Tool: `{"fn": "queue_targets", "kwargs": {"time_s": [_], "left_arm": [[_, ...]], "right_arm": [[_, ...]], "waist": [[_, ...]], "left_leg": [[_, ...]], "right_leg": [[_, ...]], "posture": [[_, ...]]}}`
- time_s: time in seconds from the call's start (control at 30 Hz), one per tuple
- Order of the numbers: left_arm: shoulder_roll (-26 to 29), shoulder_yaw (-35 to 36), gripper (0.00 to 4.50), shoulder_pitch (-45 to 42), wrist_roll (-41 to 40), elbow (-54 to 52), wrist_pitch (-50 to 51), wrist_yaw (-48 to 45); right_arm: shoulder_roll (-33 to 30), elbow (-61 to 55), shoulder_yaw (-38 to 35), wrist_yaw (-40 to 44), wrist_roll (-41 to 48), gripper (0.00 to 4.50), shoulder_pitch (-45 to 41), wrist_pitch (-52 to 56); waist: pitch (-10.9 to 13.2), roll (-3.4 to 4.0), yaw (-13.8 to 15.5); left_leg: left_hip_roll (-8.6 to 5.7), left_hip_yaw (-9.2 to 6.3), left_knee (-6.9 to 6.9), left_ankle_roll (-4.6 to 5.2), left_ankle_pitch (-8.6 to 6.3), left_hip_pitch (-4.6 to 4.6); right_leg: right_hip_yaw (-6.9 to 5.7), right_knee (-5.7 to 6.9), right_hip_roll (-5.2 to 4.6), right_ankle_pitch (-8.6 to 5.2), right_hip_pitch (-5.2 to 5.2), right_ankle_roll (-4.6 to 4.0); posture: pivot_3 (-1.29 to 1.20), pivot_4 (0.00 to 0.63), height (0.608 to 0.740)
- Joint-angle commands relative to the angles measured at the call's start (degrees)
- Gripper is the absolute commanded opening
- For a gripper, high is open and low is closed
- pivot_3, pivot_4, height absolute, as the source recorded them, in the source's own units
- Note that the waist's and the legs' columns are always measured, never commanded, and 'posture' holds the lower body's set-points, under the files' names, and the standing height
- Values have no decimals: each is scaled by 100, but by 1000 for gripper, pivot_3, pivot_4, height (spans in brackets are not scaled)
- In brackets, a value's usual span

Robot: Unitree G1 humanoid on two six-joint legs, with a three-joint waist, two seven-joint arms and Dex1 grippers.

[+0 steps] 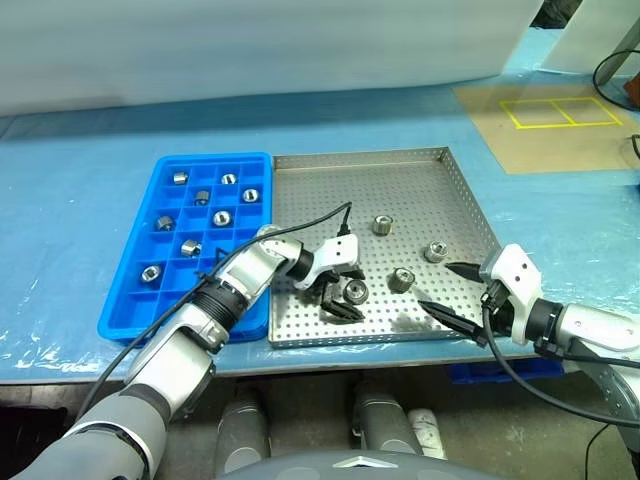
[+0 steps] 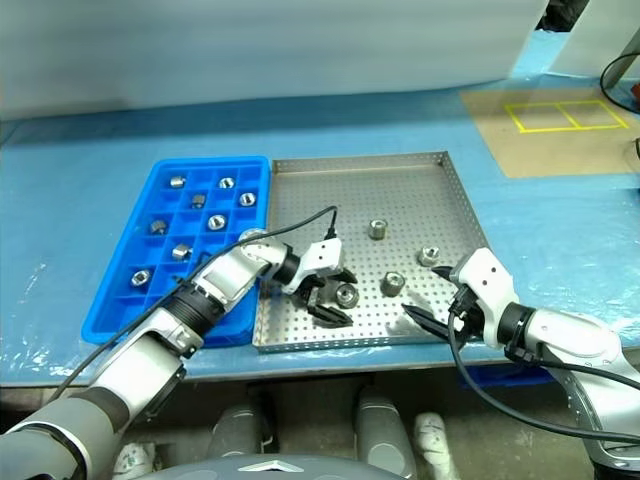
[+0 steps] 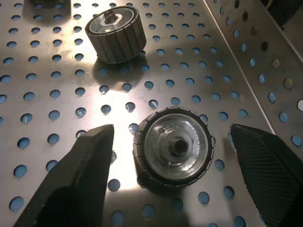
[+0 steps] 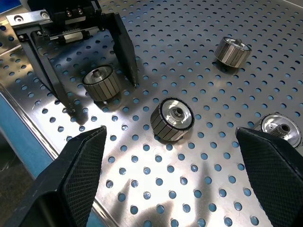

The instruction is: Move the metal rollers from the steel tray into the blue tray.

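Ribbed metal rollers point(image 4: 172, 118), perforated steel tray point(image 1: 420, 175), gridded blue tray point(image 1: 135, 300).

The surface point(image 1: 80, 200) is covered with a light blue plastic sheet, a white panel point(image 1: 250, 45) is placed behind it, and a brown board point(image 1: 545, 125) is marked with yellow lines point(image 1: 560, 112).

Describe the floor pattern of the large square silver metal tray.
Evenly spaced small round holes; left wrist view shows it best.

Four metal rollers point(image 1: 382, 225) on steel tray point(image 1: 400, 170) (perforated floor); eight more in blue tray point(image 1: 135, 290) compartments
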Motion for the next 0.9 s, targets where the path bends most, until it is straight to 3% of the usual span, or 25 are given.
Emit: {"fn": "queue_targets", "kwargs": {"time_s": [0.03, 0.13, 0.17, 0.4, 0.53, 0.67, 0.9], "left_arm": [[-112, 168, 2870, -143, 1, -9, -141, 88], [-174, 320, 1782, -129, -135, -211, 35, 74], [-181, 372, 1716, -118, -182, -286, 127, 77], [-25, 917, 1719, 191, -436, -1335, 1038, 638], [-61, 1404, 1719, 537, -314, -2001, 1392, 1793], [-250, 2264, 1719, 1354, -384, -3380, 2142, 3206], [-535, 3116, 1719, 2875, -289, -5591, 2684, 4831]], "right_arm": [[-24, -191, -52, -76, 113, 4500, -131, -31], [-46, -117, 54, -69, 117, 4500, -254, -47], [-52, -86, 89, -60, 117, 4500, -301, -50], [11, 506, 772, 197, -12, 4500, -1027, -340], [173, 1176, 1379, 453, -192, 4500, -1736, -700], [410, 2075, 1990, 910, -412, 4500, -2577, -1160], [838, 3426, 2641, 1634, -748, 4500, -3643, -1914]], "waist": [[0, 0, -35], [0, 0, -56], [0, 0, -55], [1, -1, -43], [1, 0, 5], [2, -1, 99], [6, -2, 537]], "left_leg": [[-2, 0, 2, 3, -2, 0], [-4, 0, 6, 8, -5, -1], [-3, 0, 6, 8, -6, -1], [-1, -2, 5, 10, -5, 0], [2, -6, 4, 6, -3, 2], [4, -7, 4, 6, -2, 0], [26, -8, -13, 19, 10, -10]], "right_leg": [[0, -2, -1, 0, 4, 0], [0, -6, -3, 0, 7, 0], [0, -6, -3, 0, 7, 0], [-4, -4, -2, 0, 7, -1], [-13, 0, -2, 0, 10, -1], [-16, -1, -2, 1, 9, -2], [-38, -5, -3, -3, 2, -8]], "posture": [[-542, 150, 740], [-524, 150, 740], [-515, 150, 740], [-370, 150, 740], [-245, 150, 740], [-107, 150, 740], [66, 150, 740]]}}
